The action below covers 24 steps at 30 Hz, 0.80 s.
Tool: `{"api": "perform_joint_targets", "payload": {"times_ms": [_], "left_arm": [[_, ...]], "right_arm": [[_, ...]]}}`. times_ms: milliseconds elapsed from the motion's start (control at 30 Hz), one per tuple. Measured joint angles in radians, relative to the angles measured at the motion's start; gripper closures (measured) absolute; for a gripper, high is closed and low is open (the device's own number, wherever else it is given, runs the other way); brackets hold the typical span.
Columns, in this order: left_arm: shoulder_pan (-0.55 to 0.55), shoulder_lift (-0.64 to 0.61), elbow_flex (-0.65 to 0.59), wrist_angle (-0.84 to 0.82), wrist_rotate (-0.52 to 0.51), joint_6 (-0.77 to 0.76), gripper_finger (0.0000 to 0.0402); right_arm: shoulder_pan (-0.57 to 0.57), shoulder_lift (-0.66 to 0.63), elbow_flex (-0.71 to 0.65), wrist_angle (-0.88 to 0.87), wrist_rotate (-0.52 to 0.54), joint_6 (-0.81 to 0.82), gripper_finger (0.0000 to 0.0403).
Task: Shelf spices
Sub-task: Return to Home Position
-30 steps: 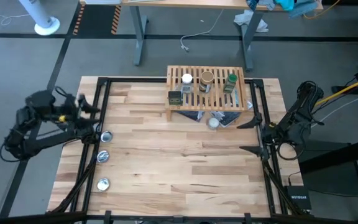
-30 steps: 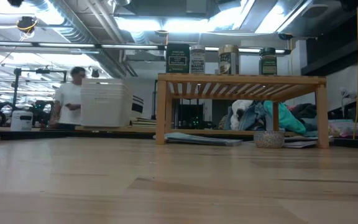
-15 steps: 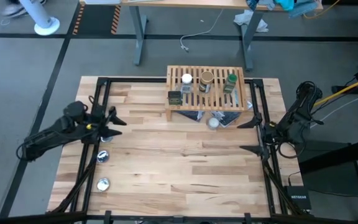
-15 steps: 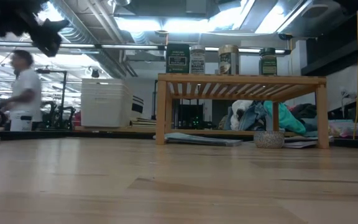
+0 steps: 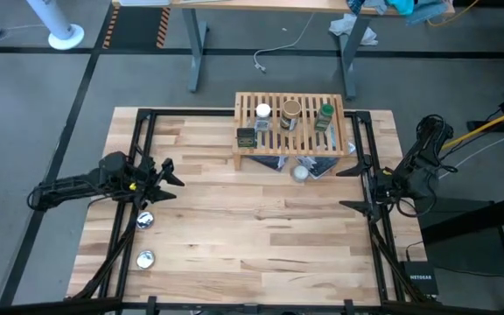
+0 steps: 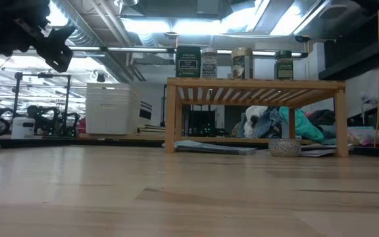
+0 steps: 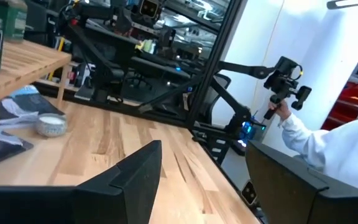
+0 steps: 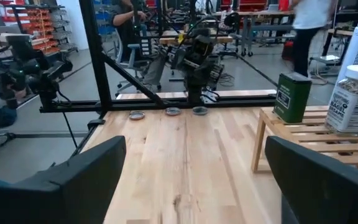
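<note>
The shelf (image 5: pixel 289 131) stands at the table's far middle. On its slatted top stand the dark tin (image 5: pixel 247 136), the clear white-capped jar (image 5: pixel 262 112), the tan-brown jar (image 5: pixel 291 109) and the green-lidded jar (image 5: pixel 325 113). All four show on top of the shelf in the low view (image 6: pixel 255 85). My left gripper (image 5: pixel 171 179) is open and empty above the table's left edge, and shows high up in the low view (image 6: pixel 48 41). My right gripper (image 5: pixel 350 189) is open and empty at the table's right edge. The tin (image 8: pixel 292 96) and the white-capped jar (image 8: pixel 356 99) show in the right wrist view.
Flat silver round pieces (image 5: pixel 144 220) (image 5: pixel 145 258) lie by the left edge. A small silver dish (image 5: pixel 300 171) and dark papers lie under the shelf's front. Black frame rails run along both side edges. The wide middle of the tabletop (image 5: pixel 252 227) is bare wood.
My left arm has swung from outside the table's left edge toward the right, and its gripper now stands over the left edge of the tabletop. The jars and the shelf have not moved.
</note>
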Motion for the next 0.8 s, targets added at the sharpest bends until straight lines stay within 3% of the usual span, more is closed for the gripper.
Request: {"api": "perform_joint_targets", "payload": {"times_ms": [300,367,567,800], "left_arm": [[-0.134,0.000,-0.002,-0.016,-0.137,0.053,0.0176],[-0.152,0.000,-0.002,-0.016,-0.153,0.060,0.0176],[-0.170,0.000,-0.002,-0.021,-0.211,0.071,0.0176],[-0.169,0.000,-0.002,-0.019,-0.217,0.044,0.0176]], "right_arm": [[0.000,-0.015,0.038,0.034,0.039,-0.056,0.0013],[0.000,-0.029,0.077,0.023,-0.035,-0.059,0.0013],[0.000,-0.066,0.159,-0.027,-0.385,-0.139,0.0013],[0.000,-0.087,0.115,-0.028,-0.448,-0.231,0.0013]]}}
